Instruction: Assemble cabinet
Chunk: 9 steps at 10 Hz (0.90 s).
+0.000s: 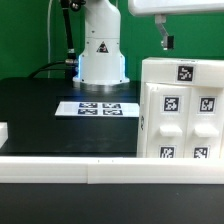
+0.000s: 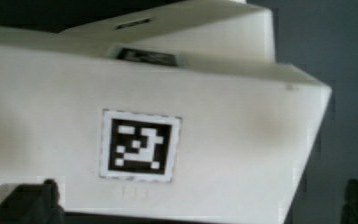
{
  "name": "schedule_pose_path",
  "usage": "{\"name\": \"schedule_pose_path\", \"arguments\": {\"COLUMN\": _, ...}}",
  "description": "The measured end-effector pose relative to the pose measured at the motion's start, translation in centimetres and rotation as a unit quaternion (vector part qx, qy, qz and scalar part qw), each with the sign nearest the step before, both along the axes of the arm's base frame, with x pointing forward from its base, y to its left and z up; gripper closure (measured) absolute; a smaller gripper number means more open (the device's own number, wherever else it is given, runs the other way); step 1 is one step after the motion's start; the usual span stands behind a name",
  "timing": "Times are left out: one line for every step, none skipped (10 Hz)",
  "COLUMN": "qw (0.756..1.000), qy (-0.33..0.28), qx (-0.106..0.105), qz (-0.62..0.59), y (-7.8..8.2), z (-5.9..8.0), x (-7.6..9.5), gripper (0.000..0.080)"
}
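Note:
The cabinet is a large white boxy case that stands on the black table at the exterior view's right. It has one marker tag on its top and several on its near face. My gripper hangs above the cabinet's top, apart from it, and holds nothing. In the wrist view the cabinet fills most of the picture, with a tag in the middle. My gripper is open wide there, with one dark fingertip at each side edge of the picture.
The marker board lies flat on the table in front of the robot base. A long white rail runs along the front edge. A small white block sits at the exterior view's far left.

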<state>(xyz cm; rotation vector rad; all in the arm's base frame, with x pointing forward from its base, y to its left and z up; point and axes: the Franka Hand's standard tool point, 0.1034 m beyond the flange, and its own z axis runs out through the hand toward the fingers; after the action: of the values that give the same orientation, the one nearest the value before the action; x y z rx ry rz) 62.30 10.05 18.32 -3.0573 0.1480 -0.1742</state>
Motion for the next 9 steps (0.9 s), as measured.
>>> {"name": "schedule_pose_path", "arguments": {"qw": 0.999, "qy": -0.002, "qx": -0.004, "qz": 0.035, "y": -0.08, "z": -0.02, "x": 0.0, "gripper": 0.0002}}
{"name": "schedule_pose_path", "arguments": {"qw": 0.999, "qy": -0.003, "qx": -0.006, "qz": 0.05, "y": -0.13, "z": -0.03, "x": 0.0, "gripper": 0.0002}}
{"name": "schedule_pose_path", "arguments": {"qw": 0.995, "qy": -0.006, "qx": -0.013, "qz": 0.098, "y": -0.21, "z": -0.06, "x": -0.03, "gripper": 0.0002}}
{"name": "schedule_pose_path", "arguments": {"qw": 0.986, "qy": -0.01, "qx": -0.027, "qz": 0.163, "y": -0.12, "z": -0.19, "x": -0.1, "gripper": 0.0002}}
{"name": "schedule_pose_path", "arguments": {"qw": 0.974, "qy": -0.01, "qx": -0.041, "qz": 0.224, "y": 0.2, "z": -0.28, "x": -0.21, "gripper": 0.0002}}
{"name": "schedule_pose_path", "arguments": {"qw": 0.957, "qy": -0.008, "qx": -0.054, "qz": 0.284, "y": 0.36, "z": -0.43, "x": -0.31, "gripper": 0.0002}}
{"name": "schedule_pose_path", "arguments": {"qw": 0.942, "qy": -0.007, "qx": -0.062, "qz": 0.329, "y": 0.16, "z": -0.58, "x": -0.38, "gripper": 0.0002}}
{"name": "schedule_pose_path", "arguments": {"qw": 0.929, "qy": -0.001, "qx": -0.064, "qz": 0.364, "y": -0.15, "z": -0.82, "x": -0.6, "gripper": 0.0002}}
{"name": "schedule_pose_path", "arguments": {"qw": 0.911, "qy": 0.0, "qx": -0.07, "qz": 0.406, "y": -0.48, "z": -0.92, "x": -0.66, "gripper": 0.0002}}
